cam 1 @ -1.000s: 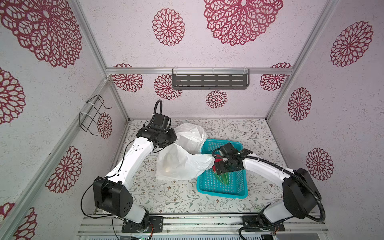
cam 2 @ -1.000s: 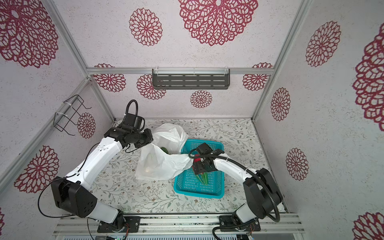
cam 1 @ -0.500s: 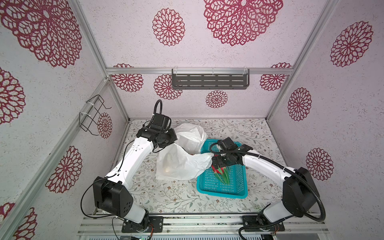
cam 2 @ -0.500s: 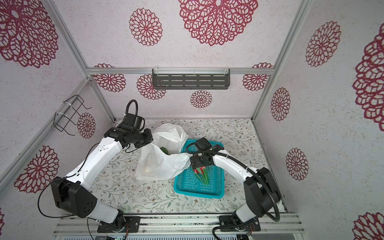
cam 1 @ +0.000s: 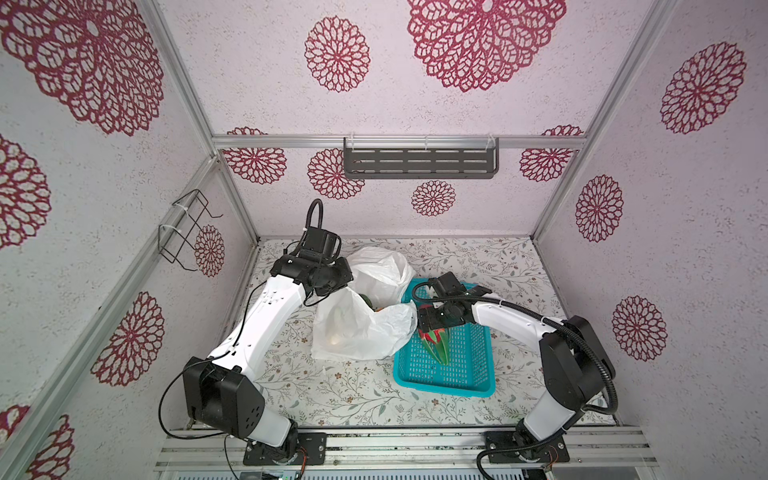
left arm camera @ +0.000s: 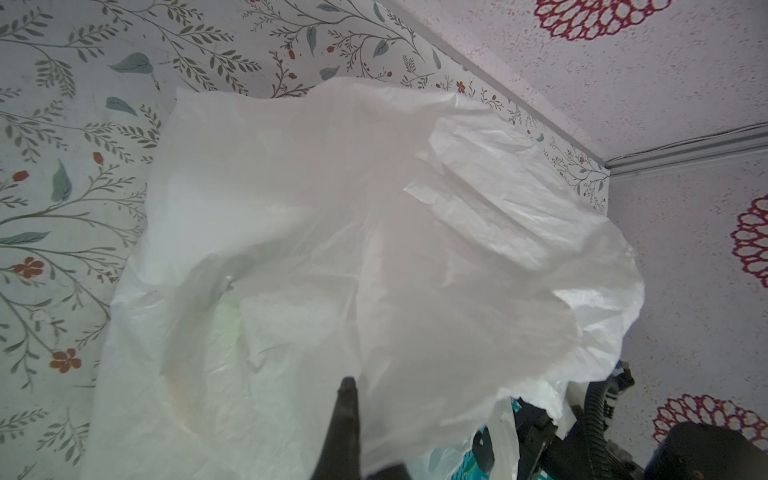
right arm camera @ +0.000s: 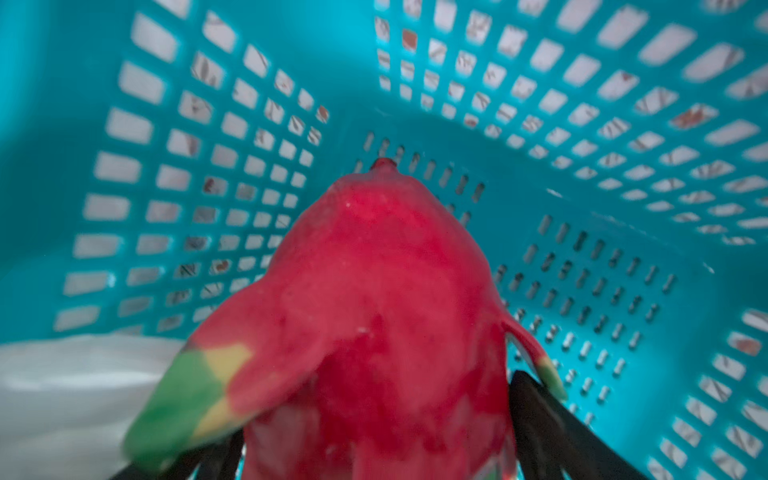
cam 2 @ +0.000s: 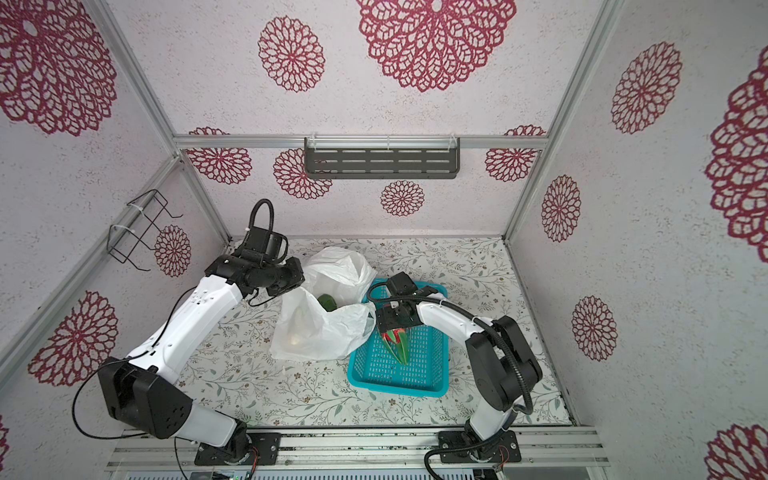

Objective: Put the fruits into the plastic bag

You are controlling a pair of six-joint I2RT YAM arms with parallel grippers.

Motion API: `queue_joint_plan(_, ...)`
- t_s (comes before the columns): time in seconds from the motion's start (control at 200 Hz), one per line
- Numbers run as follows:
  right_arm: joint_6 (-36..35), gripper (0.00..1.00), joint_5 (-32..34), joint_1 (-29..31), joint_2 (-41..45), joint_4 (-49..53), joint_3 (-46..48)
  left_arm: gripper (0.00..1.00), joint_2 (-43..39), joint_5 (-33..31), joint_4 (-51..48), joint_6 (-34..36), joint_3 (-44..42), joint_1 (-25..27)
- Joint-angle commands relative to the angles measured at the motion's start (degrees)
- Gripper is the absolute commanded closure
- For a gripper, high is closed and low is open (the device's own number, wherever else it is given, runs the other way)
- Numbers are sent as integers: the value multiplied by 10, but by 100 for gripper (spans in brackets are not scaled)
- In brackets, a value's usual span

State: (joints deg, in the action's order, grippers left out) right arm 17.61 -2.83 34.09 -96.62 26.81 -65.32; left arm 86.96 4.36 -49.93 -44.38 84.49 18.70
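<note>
The plastic bag [cam 1: 361, 328] [cam 2: 320, 332] lies crumpled left of the teal basket [cam 1: 444, 384] [cam 2: 399, 386], its mouth lifted open. My left gripper [cam 1: 332, 282] [left arm camera: 353, 382] is shut on the bag's raised edge, and white film fills the left wrist view. A dark green avocado [cam 1: 368, 301] [cam 2: 327, 301] shows inside the mouth. A red dragon fruit [cam 1: 436, 347] [cam 2: 397, 343] [right arm camera: 374, 291] with green scales lies on the basket floor [right arm camera: 582, 124]. My right gripper [cam 1: 432, 332] [right arm camera: 374, 415] is down over it, with a black finger [right arm camera: 536, 415] against each flank.
A dark slotted shelf [cam 1: 419, 162] hangs on the back wall. A wire rack [cam 1: 187, 228] juts from the left wall. The bag's loose edge drapes over the basket's left rim. Close walls ring the floral table [cam 1: 353, 399].
My right gripper has moved left and toward the back over the dragon fruit, and its jaws have narrowed slightly onto it. The left arm has stayed nearly still, and the bag's loose right edge has shifted left.
</note>
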Motion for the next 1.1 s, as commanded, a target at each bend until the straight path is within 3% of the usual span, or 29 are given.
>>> queue_joint_plan(0.0,18,14,-22,-1,-33,-2,22,100,-17,-9,-7,1,7,-4)
queue_joint_plan(0.095,19,27,-17,-4,-30,-9,28,100,-16,-8,-6,2,8,-4)
queue_joint_plan(0.21,28,59,-25,-18,0,-33,46,100,-16,-9,-7,1,6,-3)
queue_joint_plan(0.345,44,75,-40,-45,57,-64,65,100,-16,-9,-6,2,4,-3)
queue_joint_plan(0.741,15,77,-1,-115,201,-53,38,100,-21,6,10,10,1,-4)
queue_joint_plan(1.096,-30,76,-151,-90,169,-88,-12,100,-31,18,18,8,-5,-3)
